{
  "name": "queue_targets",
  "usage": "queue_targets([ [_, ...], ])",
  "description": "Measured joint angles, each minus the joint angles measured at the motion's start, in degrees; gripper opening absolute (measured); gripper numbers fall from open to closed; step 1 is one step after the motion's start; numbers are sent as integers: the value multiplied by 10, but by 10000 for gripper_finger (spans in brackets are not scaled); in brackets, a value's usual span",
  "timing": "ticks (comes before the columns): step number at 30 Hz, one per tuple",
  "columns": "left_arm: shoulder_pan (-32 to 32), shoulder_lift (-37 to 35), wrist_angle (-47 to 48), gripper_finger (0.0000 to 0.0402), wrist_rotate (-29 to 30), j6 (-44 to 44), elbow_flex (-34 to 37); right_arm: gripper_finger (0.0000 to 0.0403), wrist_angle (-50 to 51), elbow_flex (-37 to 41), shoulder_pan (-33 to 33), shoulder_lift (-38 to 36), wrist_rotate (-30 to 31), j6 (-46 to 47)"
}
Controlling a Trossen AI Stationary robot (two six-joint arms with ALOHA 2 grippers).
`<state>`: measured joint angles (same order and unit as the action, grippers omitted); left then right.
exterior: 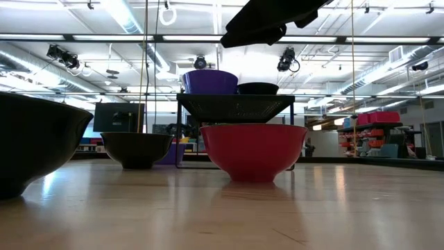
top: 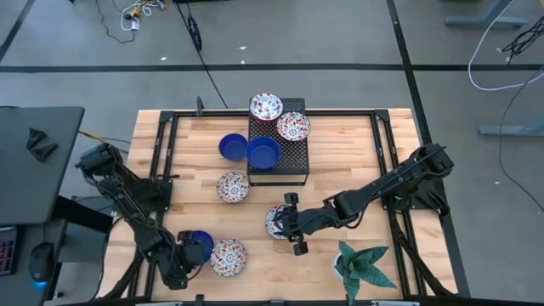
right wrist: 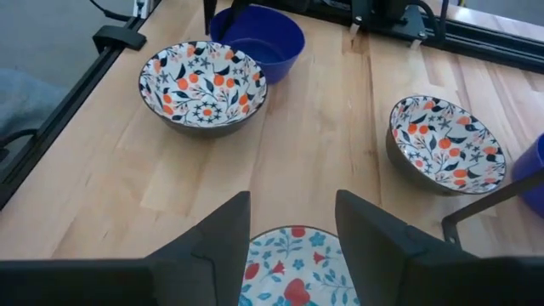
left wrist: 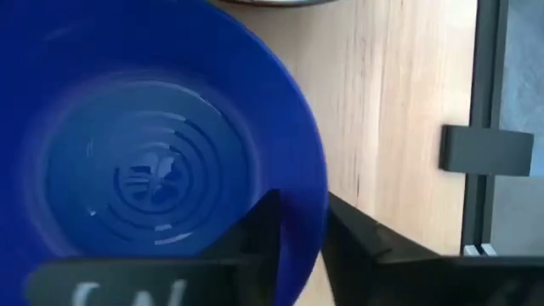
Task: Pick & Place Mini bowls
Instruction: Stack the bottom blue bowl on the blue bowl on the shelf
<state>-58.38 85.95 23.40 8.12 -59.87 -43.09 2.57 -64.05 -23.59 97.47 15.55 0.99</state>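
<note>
My left gripper (top: 194,252) is at the table's near left, closing on a solid blue mini bowl (top: 201,244). A floral bowl (top: 228,257) sits right beside that one. My right gripper (right wrist: 293,208) is open over a floral bowl (right wrist: 293,276) near the table's middle (top: 276,221), well above its rim. Another floral bowl (top: 232,187) rests on the wood. A black rack (top: 289,166) carries two floral bowls (top: 266,108) (top: 293,127) and a blue one (top: 263,153). One more blue bowl (top: 230,146) stands beside the rack. My left gripper (left wrist: 302,208) straddles the blue bowl's rim (left wrist: 310,183) on the side toward the table's near edge. One finger (left wrist: 263,229) is inside the bowl and the other (left wrist: 365,246) outside. The bowl sits level, mouth up; whether it is off the table cannot be told.
A potted green plant (top: 364,265) stands at the near right corner, close in front of my right arm. Black frame rails (top: 161,161) run along the table's left and right sides. Bare wood lies right of the rack (top: 357,153).
</note>
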Motion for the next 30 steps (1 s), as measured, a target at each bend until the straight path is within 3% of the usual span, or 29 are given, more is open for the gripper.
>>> queue_targets([
  [4,7,-2,6,17,-46,-4,-9,175,2,0,0,0,0,0],
  [6,10,-2,38,11,-65,-6,-28,175,8,0,-2,0,-1,0],
  [12,19,0,275,6,-67,14,-158,175,61,0,-9,-3,-2,34],
  [17,45,0,461,6,-6,49,-290,175,127,0,-29,-23,-2,76],
  [24,131,-1,527,5,126,242,-424,175,204,0,-69,-58,16,126],
  [30,275,-1,487,5,150,449,-458,175,277,0,-109,-66,99,187],
])
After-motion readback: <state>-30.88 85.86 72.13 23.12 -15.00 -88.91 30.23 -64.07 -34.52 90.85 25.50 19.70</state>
